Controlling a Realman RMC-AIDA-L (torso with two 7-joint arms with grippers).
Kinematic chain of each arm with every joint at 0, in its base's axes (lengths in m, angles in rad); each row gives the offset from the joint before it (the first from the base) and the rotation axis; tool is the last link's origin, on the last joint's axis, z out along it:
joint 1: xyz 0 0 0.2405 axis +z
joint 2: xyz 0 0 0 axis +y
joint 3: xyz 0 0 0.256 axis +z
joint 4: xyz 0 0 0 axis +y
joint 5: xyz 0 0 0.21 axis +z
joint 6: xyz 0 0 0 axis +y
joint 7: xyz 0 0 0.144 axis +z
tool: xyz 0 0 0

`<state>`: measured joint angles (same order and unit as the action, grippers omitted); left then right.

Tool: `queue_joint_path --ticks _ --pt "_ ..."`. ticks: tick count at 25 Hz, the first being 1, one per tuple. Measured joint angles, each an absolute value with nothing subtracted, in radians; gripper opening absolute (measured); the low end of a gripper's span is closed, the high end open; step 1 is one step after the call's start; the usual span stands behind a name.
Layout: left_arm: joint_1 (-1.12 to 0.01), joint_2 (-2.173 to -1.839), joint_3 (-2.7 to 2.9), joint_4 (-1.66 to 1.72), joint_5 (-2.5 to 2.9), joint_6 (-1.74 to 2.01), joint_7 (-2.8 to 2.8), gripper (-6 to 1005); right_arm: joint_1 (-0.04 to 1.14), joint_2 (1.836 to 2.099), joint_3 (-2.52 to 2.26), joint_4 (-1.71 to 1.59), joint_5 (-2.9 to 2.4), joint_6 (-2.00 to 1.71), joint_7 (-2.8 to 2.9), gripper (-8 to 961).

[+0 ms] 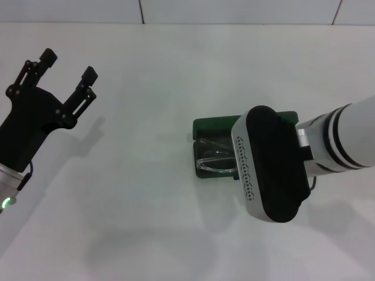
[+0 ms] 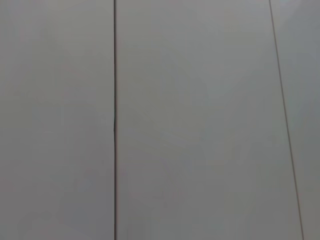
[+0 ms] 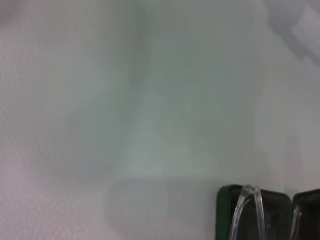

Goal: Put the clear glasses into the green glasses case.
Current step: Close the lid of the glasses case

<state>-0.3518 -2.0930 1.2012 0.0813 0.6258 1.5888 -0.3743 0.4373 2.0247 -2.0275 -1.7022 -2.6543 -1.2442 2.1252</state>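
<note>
Head view showed the right arm's black and white wrist housing nearest, reaching in from the right and covering the right part of the green glasses case (image 1: 214,126). The right tool itself was hidden under that housing, so I cannot tell how it stood. The case lay open on the white desk (image 1: 146,222), and the clear glasses (image 1: 215,164) sat in its near half (the lens edge caught the light). The lid lay flat just beyond them. In the right wrist view, the case (image 3: 227,212) appeared close below the camera, with a clear part of the glasses (image 3: 248,212) rising over its dark lining. Farther off at the left, the left tool (image 1: 69,67) hung above the desk, well apart from the case, with its black fingers (image 1: 87,82) spread wide and empty.
</note>
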Motion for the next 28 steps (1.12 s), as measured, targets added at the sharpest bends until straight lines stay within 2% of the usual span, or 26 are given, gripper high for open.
queue_joint_path --ticks 28 --pt "-0.354 -2.092 1.201 0.077 0.634 1.589 -0.374 795 0.496 2.028 -1.975 -1.561 -2.628 -1.342 2.172 195"
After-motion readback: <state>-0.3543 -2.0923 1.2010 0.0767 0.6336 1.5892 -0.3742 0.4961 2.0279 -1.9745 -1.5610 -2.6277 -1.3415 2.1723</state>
